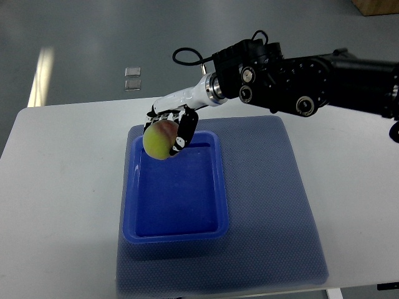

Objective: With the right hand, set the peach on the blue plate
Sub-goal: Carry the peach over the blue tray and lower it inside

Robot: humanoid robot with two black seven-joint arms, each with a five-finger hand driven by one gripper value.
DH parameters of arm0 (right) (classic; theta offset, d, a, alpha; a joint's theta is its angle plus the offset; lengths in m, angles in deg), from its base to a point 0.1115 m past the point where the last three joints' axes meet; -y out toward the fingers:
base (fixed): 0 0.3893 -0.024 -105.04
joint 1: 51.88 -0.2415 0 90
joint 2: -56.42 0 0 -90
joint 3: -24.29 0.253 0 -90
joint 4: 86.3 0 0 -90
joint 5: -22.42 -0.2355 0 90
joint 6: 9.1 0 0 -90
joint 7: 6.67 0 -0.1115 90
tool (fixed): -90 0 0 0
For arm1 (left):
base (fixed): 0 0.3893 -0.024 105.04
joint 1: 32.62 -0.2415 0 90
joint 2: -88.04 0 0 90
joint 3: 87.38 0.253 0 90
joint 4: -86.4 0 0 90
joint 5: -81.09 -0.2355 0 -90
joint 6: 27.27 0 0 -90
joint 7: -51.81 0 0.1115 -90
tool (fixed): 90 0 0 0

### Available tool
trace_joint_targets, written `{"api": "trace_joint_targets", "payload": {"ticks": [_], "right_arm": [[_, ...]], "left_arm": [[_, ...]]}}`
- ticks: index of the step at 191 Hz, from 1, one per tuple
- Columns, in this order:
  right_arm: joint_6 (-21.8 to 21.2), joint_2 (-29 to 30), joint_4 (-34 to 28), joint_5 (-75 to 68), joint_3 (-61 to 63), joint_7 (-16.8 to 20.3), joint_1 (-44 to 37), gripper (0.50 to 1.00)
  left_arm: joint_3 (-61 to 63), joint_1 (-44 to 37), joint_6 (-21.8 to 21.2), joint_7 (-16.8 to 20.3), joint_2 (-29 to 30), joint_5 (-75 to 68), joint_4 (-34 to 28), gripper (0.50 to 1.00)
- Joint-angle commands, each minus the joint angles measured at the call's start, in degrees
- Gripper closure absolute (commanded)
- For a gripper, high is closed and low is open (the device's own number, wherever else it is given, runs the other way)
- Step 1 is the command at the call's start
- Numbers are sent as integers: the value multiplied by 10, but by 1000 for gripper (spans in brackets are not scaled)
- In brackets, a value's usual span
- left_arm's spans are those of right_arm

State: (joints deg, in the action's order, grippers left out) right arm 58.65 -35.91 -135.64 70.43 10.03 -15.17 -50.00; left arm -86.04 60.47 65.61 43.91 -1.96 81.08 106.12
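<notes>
You had the work set on a white table (62,187) with rounded far corners, its top matte and unmarked. A blue-grey textured mat (274,205) covered much of the table's middle and right. Beyond the far edge lay a grey floor (124,31), smooth and evenly lit. A pale streak of light (41,78) ran along the floor at the left. Two small square plates (132,78) sat on the floor, one just behind the other. A brown wooden corner (377,6) showed at the upper right.
</notes>
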Motion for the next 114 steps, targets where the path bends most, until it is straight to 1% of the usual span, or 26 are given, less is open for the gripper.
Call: {"api": "trace_joint_targets", "payload": {"ticks": [1,10,22,23,31,43,44,56,68,69,71,99,114], "right_arm": [[7,23,27,8,-1,2,38,959],[10,23,37,8,-1,2,52,949],[11,23,39,8,-1,2,54,948],[16,23,49,9,-2,2,65,938],[18,23,56,14,-2,2,74,932],[18,23,57,16,-2,2,76,932],[19,23,65,31,-2,2,86,924],[20,23,71,48,-2,2,97,891],[20,23,71,50,-2,2,98,889],[21,23,73,52,-2,2,105,861],[22,23,73,52,-2,2,106,857],[24,23,75,52,-1,2,114,857],[26,23,76,52,-1,2,116,818]], "left_arm": [[1,0,-1,0,0,0,-1,500],[1,0,-1,0,0,0,-1,500],[1,0,0,0,0,0,-1,500],[1,0,-1,0,0,0,-2,500],[0,0,-1,0,0,0,-1,500],[1,0,0,0,0,0,-1,500],[1,0,0,0,0,0,-1,500],[1,0,-1,0,0,0,-1,500],[1,0,0,0,0,0,-2,500],[1,0,-1,0,0,0,-2,500],[0,0,-1,0,0,0,-2,500],[1,0,-1,0,0,0,-2,500],[1,0,0,0,0,0,-2,500]]}}
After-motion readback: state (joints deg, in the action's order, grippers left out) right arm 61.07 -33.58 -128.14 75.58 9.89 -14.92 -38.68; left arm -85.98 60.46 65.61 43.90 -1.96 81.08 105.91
